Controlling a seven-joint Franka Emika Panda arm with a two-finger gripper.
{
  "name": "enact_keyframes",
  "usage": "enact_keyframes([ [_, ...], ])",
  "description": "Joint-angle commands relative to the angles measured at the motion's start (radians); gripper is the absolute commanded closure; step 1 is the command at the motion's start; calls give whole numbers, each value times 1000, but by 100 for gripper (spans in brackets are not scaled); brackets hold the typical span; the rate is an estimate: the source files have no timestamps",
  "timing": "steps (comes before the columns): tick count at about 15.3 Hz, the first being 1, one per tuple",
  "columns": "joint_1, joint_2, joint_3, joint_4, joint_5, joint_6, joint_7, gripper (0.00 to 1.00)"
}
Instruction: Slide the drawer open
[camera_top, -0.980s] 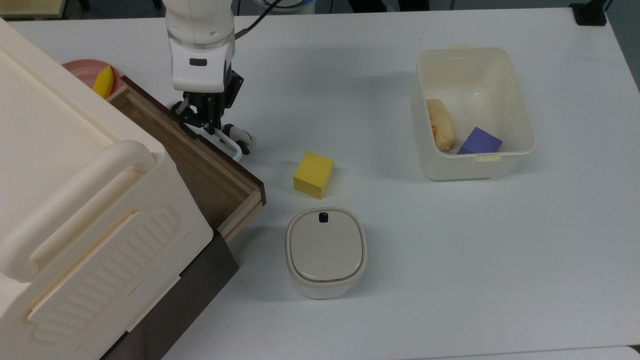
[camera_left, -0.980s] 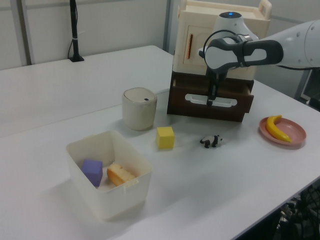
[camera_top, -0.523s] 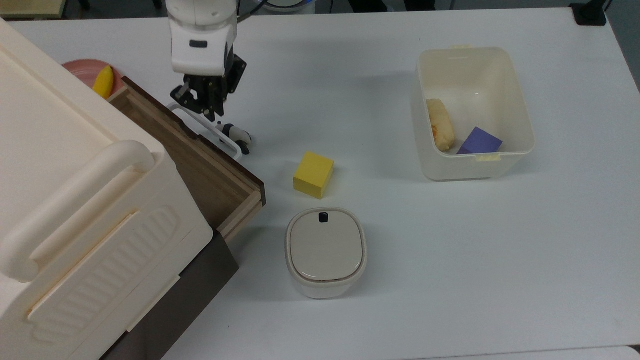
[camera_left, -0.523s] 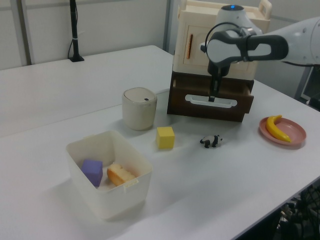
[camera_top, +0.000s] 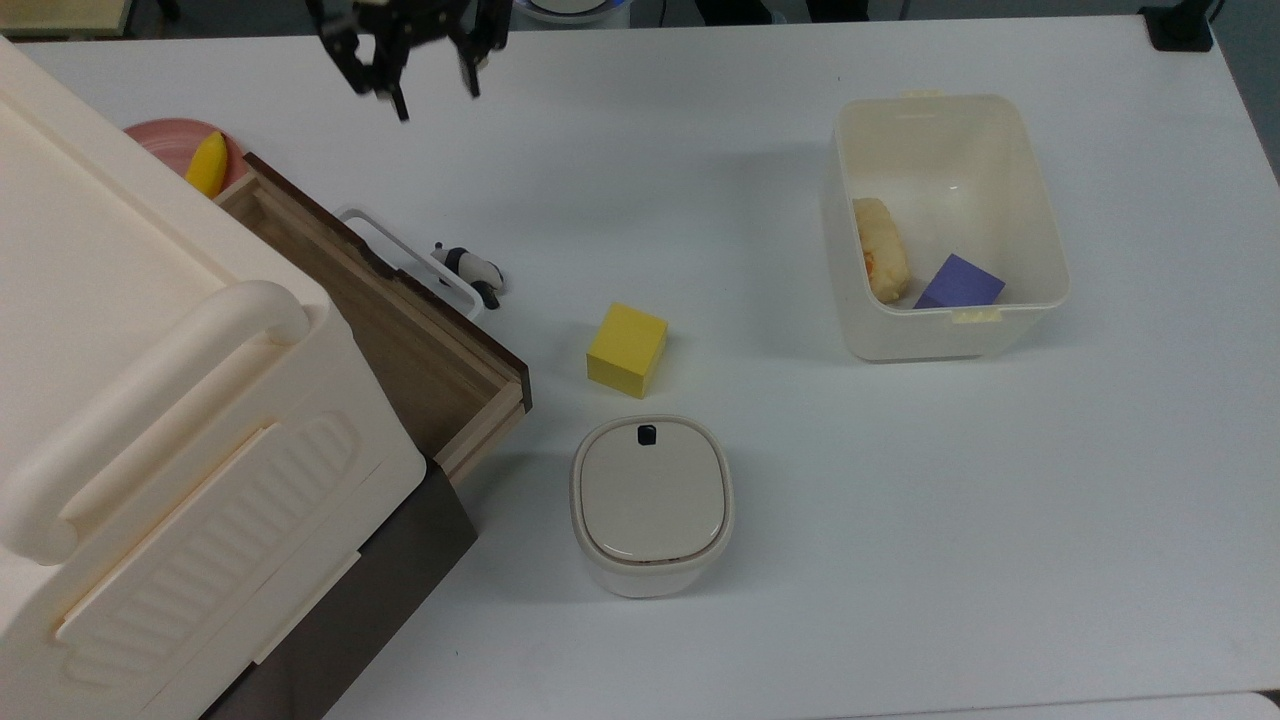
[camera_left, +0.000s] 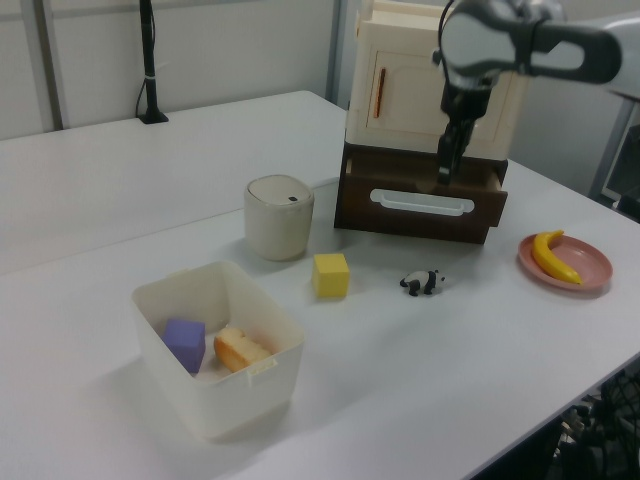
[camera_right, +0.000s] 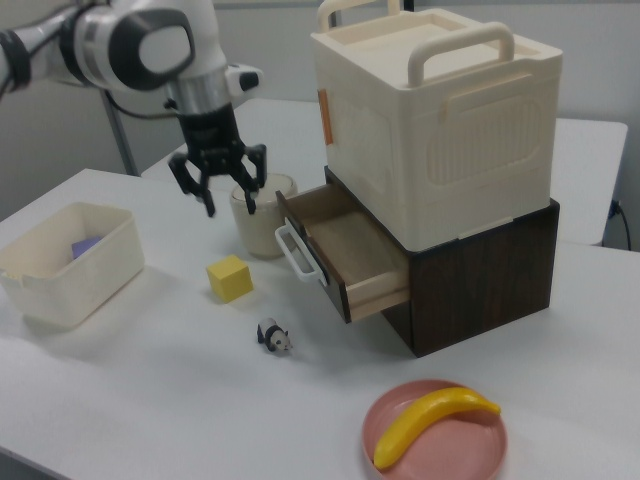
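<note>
On the table (camera_top: 800, 560): 1 drawer (camera_right: 348, 250), 1 cream cabinet (camera_right: 440, 120), 1 open tub (camera_top: 945, 330), 1 lidded pot (camera_top: 650, 500), 1 yellow block (camera_top: 627, 348), 1 purple block (camera_top: 960, 283), 1 toy panda (camera_right: 273, 336), 1 banana (camera_right: 432, 423) on 1 pink plate (camera_right: 480, 455), 1 gripper (camera_right: 224, 200), and what looks like 1 piece of bread (camera_top: 880, 250).
</note>
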Motion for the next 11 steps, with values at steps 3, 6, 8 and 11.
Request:
enact_keyframes([
  [3, 25, -46, -25, 37, 49, -81, 513, 0],
  [6, 112, -67, -112, 34, 48, -94, 560, 0],
  [8, 129, -69, -124, 34, 44, -94, 555, 0],
  [11, 152, -66, -144, 35, 48, -91, 548, 0],
])
